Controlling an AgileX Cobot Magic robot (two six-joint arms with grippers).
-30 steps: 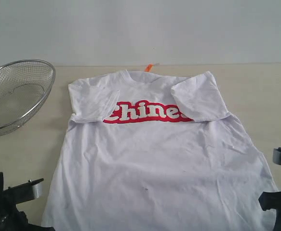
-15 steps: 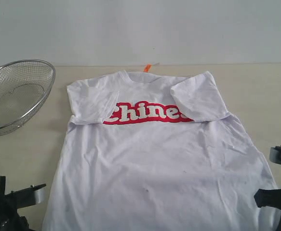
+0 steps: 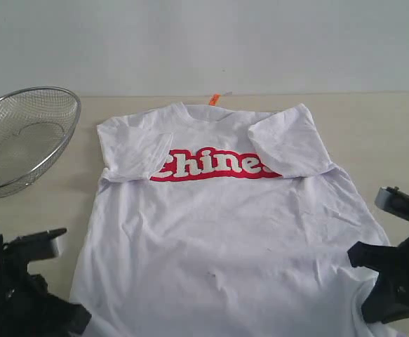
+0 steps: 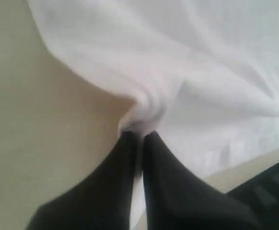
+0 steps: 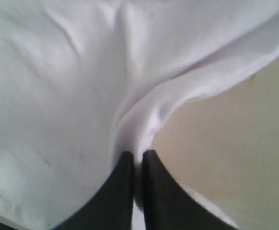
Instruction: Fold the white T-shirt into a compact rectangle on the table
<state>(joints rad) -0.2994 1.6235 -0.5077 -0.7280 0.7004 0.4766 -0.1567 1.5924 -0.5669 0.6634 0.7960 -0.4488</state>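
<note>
shirt: white T-shirt (image 3: 225, 232) lies face up on the tabletop (image 3: 43, 210), collar at the far side, hem toward the arms.
sleeves: both sleeves (image 3: 288, 144) are folded in over the chest, tips covering the ends of the red lettering (image 3: 215, 163), so the outline is already close to a plain strip.
left end effector (image 4: 140, 136): jaws together, clamped on a bunched ridge of cloth at the shirt's near left edge. Fabric puckers up into the tips.
right end effector (image 5: 138, 155): mirrors the left on the near right edge, jaws closed on a fold of cloth, bare tabletop just beside.
why symmetric: one pinch per lower side keeps the hem level. My read is that it's set up to carry the bottom up over the chest.
stage: sleeves in, bottom-up fold not yet done.
risk: can't tell whether each pinch has one layer or two. A slip on one side would skew the fold.
clutter: wire basket (image 3: 22, 140) sits on the left, apart from the shirt and clear of the fold path.
</note>
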